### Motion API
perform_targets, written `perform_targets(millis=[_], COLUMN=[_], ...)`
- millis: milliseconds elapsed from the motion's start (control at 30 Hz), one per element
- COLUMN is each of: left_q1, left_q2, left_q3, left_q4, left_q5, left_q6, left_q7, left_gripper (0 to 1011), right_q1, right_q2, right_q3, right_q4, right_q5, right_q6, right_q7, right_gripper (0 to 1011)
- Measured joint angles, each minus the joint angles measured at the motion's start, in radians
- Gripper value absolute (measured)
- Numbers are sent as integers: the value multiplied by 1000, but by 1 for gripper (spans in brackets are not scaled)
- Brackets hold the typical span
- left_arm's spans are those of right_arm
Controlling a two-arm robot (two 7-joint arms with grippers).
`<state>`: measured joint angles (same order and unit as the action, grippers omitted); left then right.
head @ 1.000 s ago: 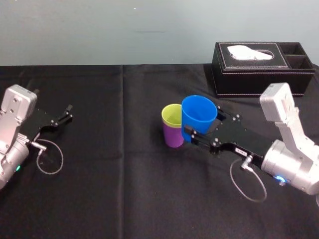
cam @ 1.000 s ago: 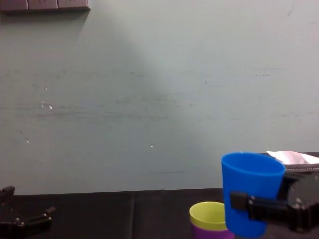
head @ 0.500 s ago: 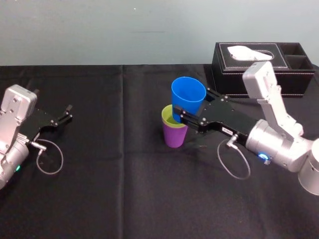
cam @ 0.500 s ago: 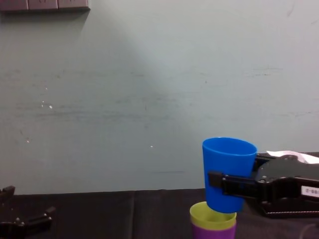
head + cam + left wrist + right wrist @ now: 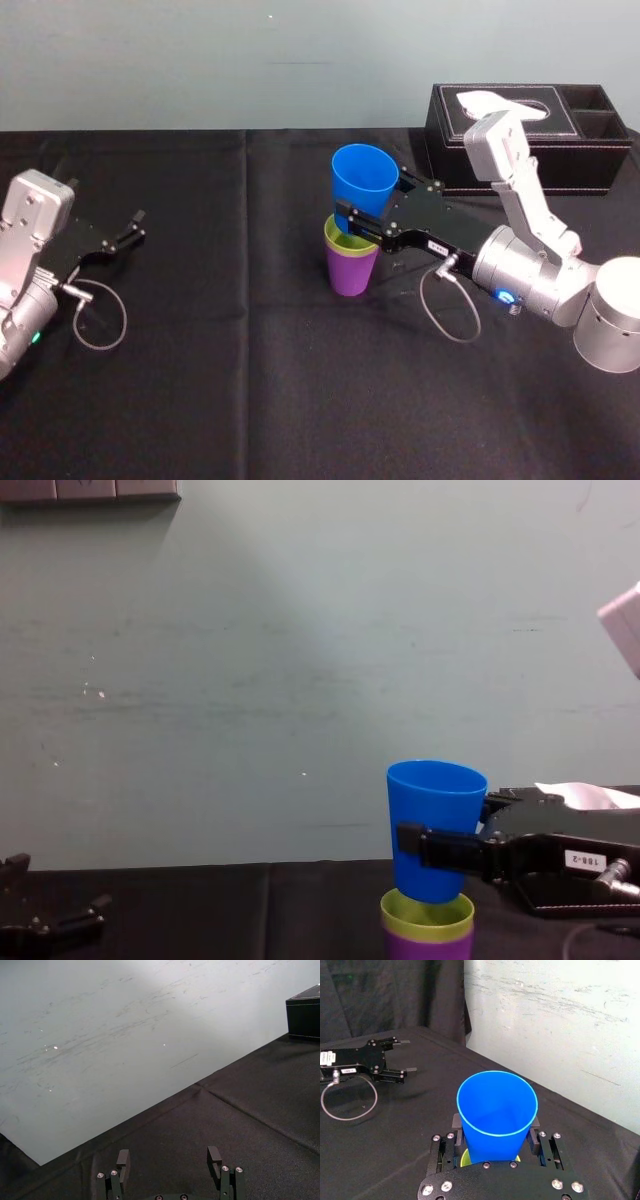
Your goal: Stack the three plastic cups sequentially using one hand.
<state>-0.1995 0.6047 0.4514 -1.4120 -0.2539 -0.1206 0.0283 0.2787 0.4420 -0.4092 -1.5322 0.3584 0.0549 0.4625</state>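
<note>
Here's the tabletop (image 5: pixel 250 400), draped edge to edge in black cloth and running back to a pale wall along its far edge. A fold line (image 5: pixel 247 230) runs through the cloth from the far edge toward the near one, left of centre. Just right of centre, nearer the far edge than the near one, a purple cup (image 5: pixel 349 275) stands upright on the cloth, with a yellow-green cup (image 5: pixel 338 243) seated inside it, rim showing above. At the far right corner sits a black tissue box (image 5: pixel 500 160), white tissue poking from its top and two open compartments at its right end. Box and cups stand apart.
</note>
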Motion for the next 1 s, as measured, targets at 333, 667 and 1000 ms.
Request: perform_targets(millis=[333,667,1000], left_q1=[0,0,0], left_q2=[0,0,0], left_q3=[0,0,0], left_q4=[0,0,0], left_q5=[0,0,0], left_q6=[0,0,0], left_q7=[0,0,0], left_gripper=[1011,1011,1011], right_q1=[8,10,12], right_q2=[-7,-11,-18], right_q3=[-9,-16,-23], right_q4=[20,37,56], right_q5=[-6,-17,-22], right_q6=[-1,-6,-10], right_q7=[1,2,8], right_gripper=[717,716,716])
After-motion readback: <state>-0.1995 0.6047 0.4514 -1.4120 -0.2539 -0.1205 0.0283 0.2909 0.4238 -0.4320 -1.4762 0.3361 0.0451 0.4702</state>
